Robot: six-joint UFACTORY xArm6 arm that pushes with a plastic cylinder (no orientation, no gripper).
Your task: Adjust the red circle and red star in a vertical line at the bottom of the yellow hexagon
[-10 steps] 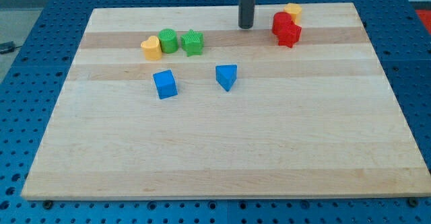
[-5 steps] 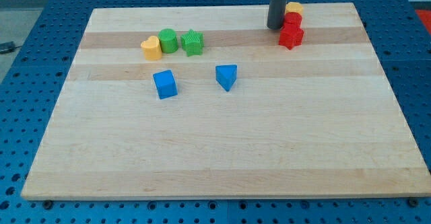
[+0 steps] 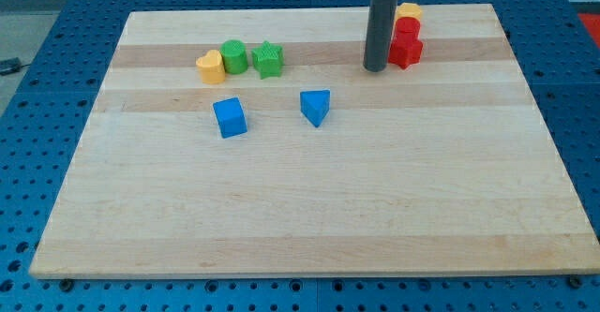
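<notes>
Three blocks are stacked in a near-vertical line near the table's (image 3: pixel 309 209) upper right corner: the yellow hexagon (image 3: pixel 408 12) at the view's top, the red circle (image 3: pixel 407 30) touching it just below, and the red star (image 3: pixel 406 52) touching the circle at the bottom. No pincer is carried by the arm; only a dark rod is seen, and my tip (image 3: pixel 375 68) is planted just left of the red star, close beside it. Toward the view's upper left, a yellow heart (image 3: pixel 210 66), a green cylinder (image 3: pixel 234 57) and a green star (image 3: pixel 268 59) are set in a row. Below them, a blue cube (image 3: pixel 230 117) and a blue triangle (image 3: pixel 316 107) are placed well apart.
</notes>
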